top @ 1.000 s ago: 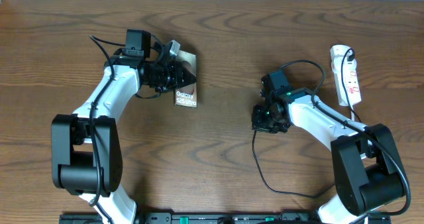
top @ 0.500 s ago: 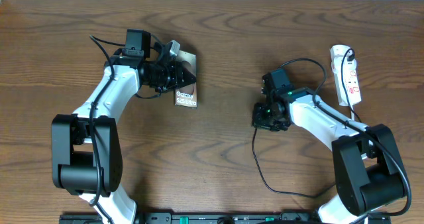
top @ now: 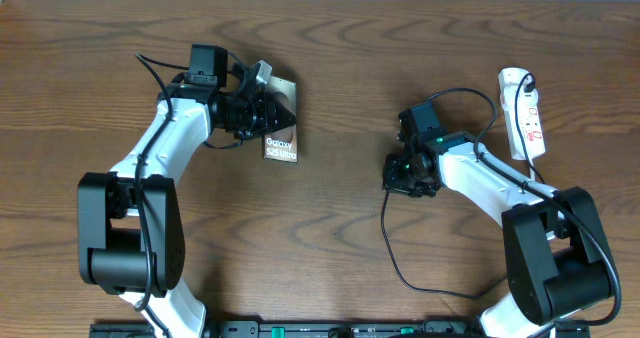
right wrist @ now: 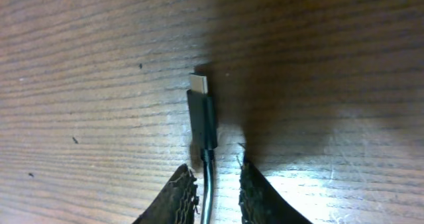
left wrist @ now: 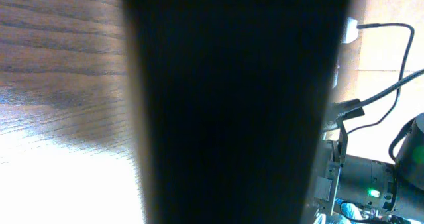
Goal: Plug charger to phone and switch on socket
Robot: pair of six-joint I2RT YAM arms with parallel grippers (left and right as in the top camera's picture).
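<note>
The phone (top: 281, 143), a dark slab with white "Galaxy S25 Ultra" lettering, is held up above the left of the table with my left gripper (top: 262, 113) shut about halfway along it. It fills the left wrist view as a black slab (left wrist: 232, 105). The charger is a thin black cable (top: 390, 248) that ends in a small black plug tip (right wrist: 201, 114) lying flat on the wood. My right gripper (right wrist: 213, 171) straddles the cable just behind the plug, its jaws narrowly open with gaps showing beside the cable. The white socket (top: 524, 113) lies at the far right.
The charger cable loops over the table toward the front edge near the right arm's base (top: 555, 268). The socket's cord and a black plug sit at its top end (top: 515, 78). The wooden table (top: 340, 228) lies between both arms.
My right gripper has shifted slightly right over the plug end of the cable. The left arm and the phone have not moved.
</note>
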